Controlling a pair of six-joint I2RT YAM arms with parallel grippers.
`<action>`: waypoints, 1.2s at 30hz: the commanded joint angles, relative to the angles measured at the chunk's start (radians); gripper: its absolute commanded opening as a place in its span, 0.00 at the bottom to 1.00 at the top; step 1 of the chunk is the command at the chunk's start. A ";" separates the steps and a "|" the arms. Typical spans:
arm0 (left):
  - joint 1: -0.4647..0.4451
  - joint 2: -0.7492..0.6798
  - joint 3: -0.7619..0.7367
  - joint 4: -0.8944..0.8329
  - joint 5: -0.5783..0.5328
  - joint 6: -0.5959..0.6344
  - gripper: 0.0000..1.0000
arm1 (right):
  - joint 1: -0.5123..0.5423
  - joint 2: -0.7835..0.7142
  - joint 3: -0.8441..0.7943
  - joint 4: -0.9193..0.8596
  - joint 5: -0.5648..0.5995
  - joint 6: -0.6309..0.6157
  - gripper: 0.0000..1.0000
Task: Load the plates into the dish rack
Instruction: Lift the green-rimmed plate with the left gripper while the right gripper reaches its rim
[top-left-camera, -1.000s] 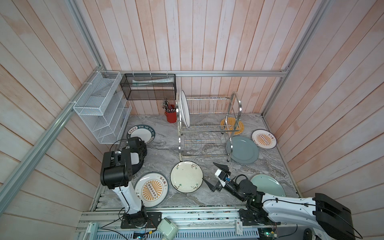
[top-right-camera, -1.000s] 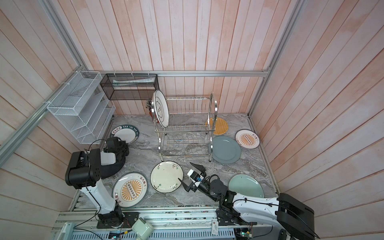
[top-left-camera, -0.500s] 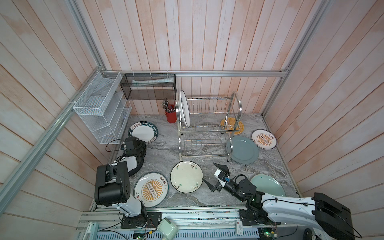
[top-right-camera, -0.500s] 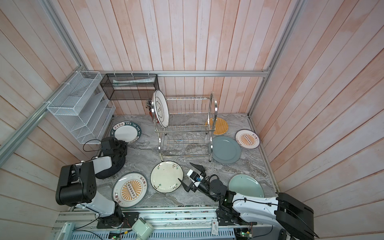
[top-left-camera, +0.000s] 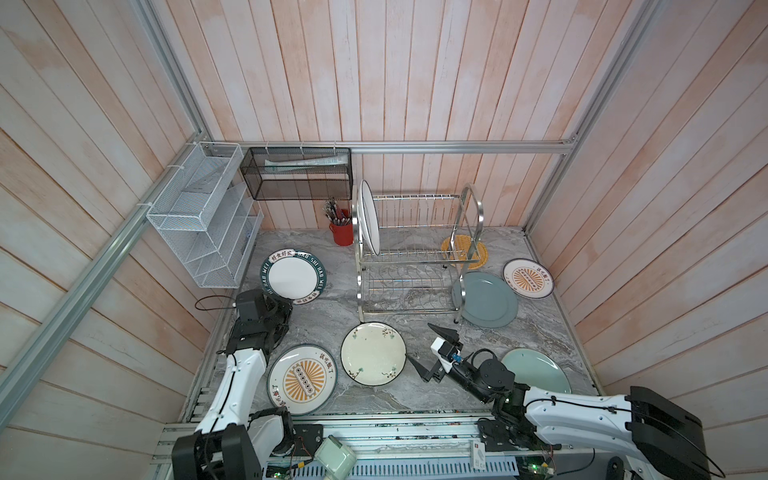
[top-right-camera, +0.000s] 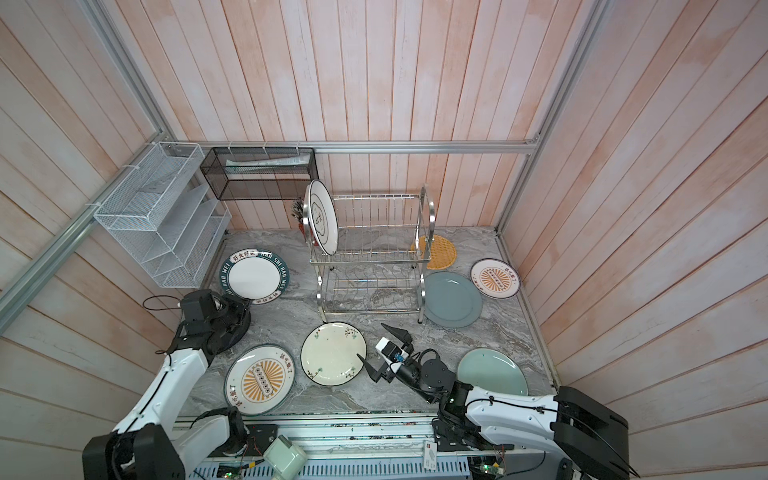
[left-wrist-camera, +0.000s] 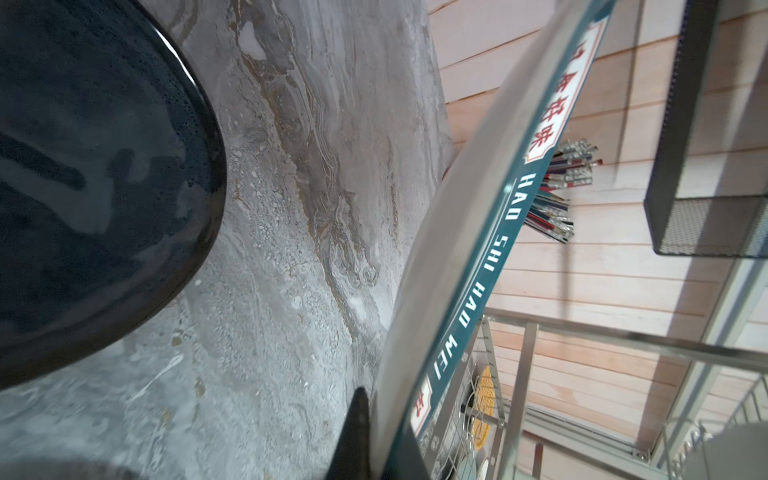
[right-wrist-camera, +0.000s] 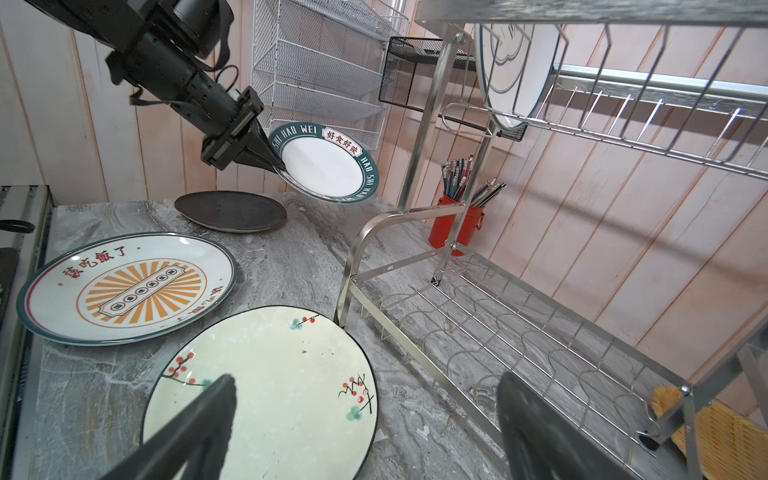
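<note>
My left hand (right-wrist-camera: 275, 164) pinches the glossy lettered plate (right-wrist-camera: 324, 166) by its rim, tilted above the marble bench (top-left-camera: 332, 324); right hand (top-left-camera: 420, 341) gapes wide. Seven round plates (top-left-camera: 373, 353) lie on it; one stands in the wire rack (top-left-camera: 409, 257).

Dish rack (top-left-camera: 415, 261): two-tier steel wire, upright; white plate (top-left-camera: 369, 216) on edge in upper tier.
Lettered-rim plate (top-left-camera: 293, 276): tilted, off the counter (top-left-camera: 332, 316), rim pinched by left gripper (right-wrist-camera: 276, 165).
Flat on counter: black plate (right-wrist-camera: 230, 211), sunburst plates (top-left-camera: 302, 379) (top-left-camera: 528, 278), cream floral plate (top-left-camera: 373, 354), grey-blue plate (top-left-camera: 486, 299), pale green plate (top-left-camera: 536, 372), orange lattice plate (top-left-camera: 465, 251).
</note>
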 joint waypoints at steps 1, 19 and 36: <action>0.001 -0.132 0.011 -0.187 0.050 0.117 0.00 | 0.003 -0.010 -0.010 0.032 0.030 -0.012 0.98; -0.006 -0.426 0.198 -0.777 0.061 0.042 0.00 | 0.000 0.083 0.146 -0.126 0.094 0.021 0.98; -0.016 -0.464 0.315 -0.802 0.080 -0.117 0.00 | 0.104 0.133 0.269 -0.188 0.087 -0.253 0.98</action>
